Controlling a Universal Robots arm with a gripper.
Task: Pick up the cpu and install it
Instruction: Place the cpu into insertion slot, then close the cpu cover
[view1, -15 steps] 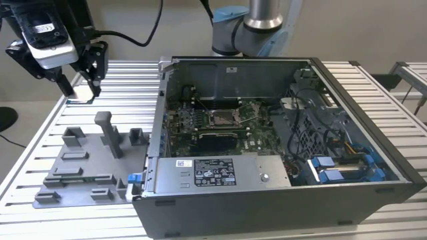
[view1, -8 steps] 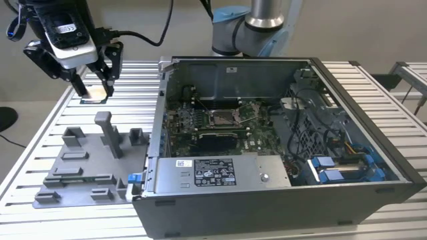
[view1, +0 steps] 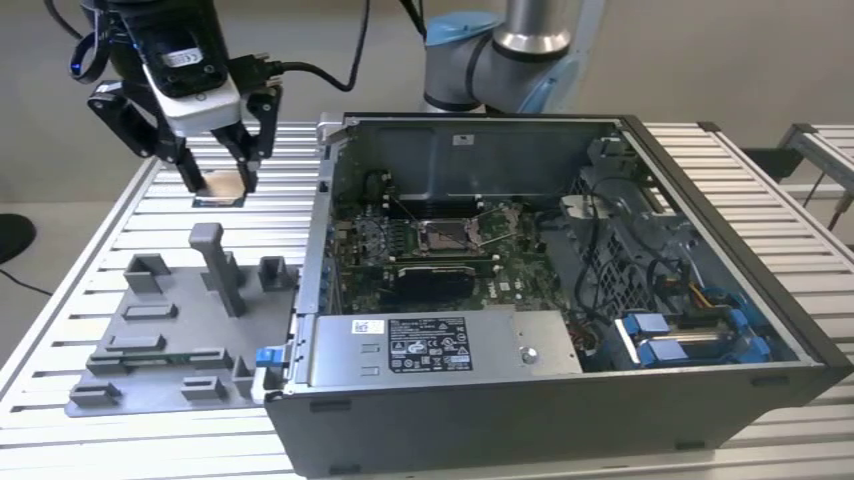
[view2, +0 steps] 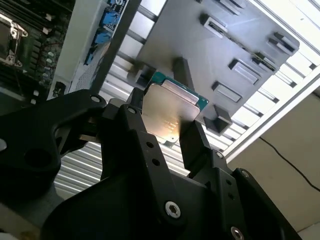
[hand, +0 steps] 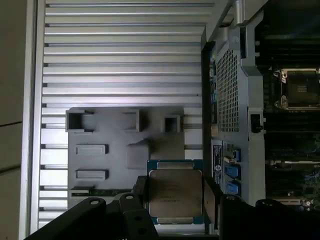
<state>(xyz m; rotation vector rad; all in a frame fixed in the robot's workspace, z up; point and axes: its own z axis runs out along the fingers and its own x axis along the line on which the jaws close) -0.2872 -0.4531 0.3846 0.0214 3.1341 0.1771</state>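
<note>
Fingers of the gripper clamped on the cpu, pinching two opposite edges only, most likely to keep the pale metal top and the underside free of contact. Held in the air, clear of the slatted worktop, metal top turned toward both wrist cameras. Near it, the grey fixture plate with its pockets and posts, probably there to park parts in known spots. Farther off, toward the exterior view's right, the open computer case, laid on its side so as to give access from above. Deep inside, the socket on the motherboard, well apart from the cpu and, by the look of it, unfilled.
</note>
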